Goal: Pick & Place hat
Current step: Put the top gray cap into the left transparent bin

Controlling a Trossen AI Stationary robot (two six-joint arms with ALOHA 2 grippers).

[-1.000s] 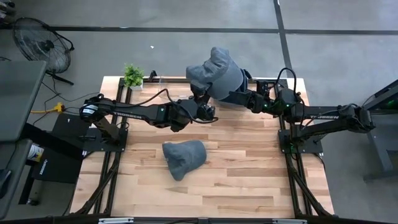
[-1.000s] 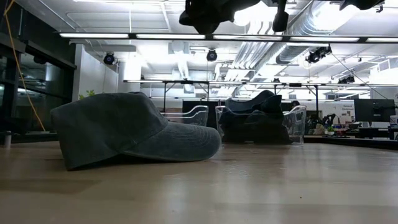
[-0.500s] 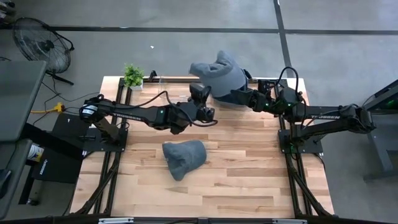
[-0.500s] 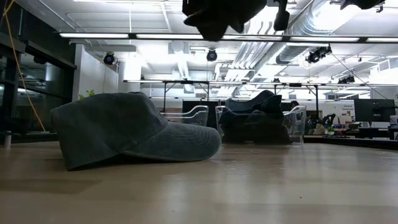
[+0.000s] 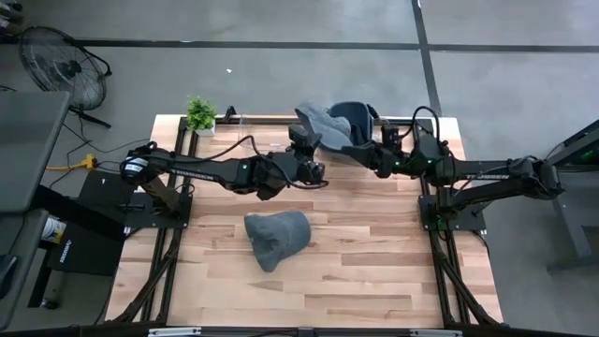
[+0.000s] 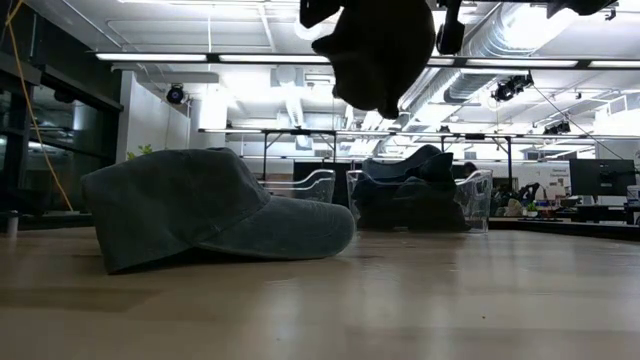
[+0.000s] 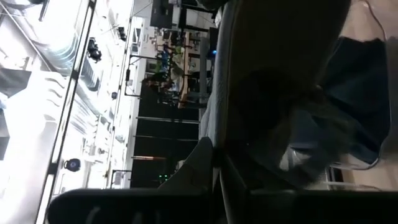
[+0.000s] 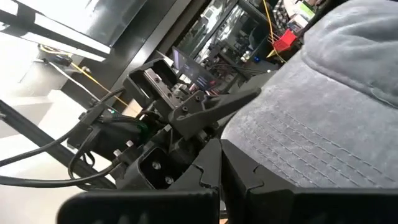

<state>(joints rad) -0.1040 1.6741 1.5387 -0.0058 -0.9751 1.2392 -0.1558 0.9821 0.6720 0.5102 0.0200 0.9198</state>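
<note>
A grey hat (image 5: 323, 123) hangs in the air over the table's far edge, dark against the ceiling lights in the low view (image 6: 375, 50). My left gripper (image 5: 304, 142) is shut on its left side and my right gripper (image 5: 367, 150) on its right side. A second grey hat (image 5: 278, 239) lies on the wood nearer the front, resting on its brim and rim (image 6: 210, 205). My left gripper pinches a fold of the hat's cloth (image 7: 233, 146) between its two shut fingers, coming at it about level from the table's left. The hat is lifted clear of the table and hangs past the fingers. My right gripper pinches the stitched grey brim (image 8: 255, 155) between its two shut fingers, coming about level from the table's right. The brim runs on beyond the fingertips, clear of the table.
A clear bin (image 6: 420, 200) with dark hats stands at the far edge, under the held hat (image 5: 356, 114). A small potted plant (image 5: 200, 114) sits at the far left corner. Bare wood lies around the second hat.
My left gripper has shut and taken hold of the held hat's left side. The hat, earlier spread as a rounded dome above the grippers, has drawn in and sunk lower between them, uncovering the bin behind. The hat on the table has not moved.
</note>
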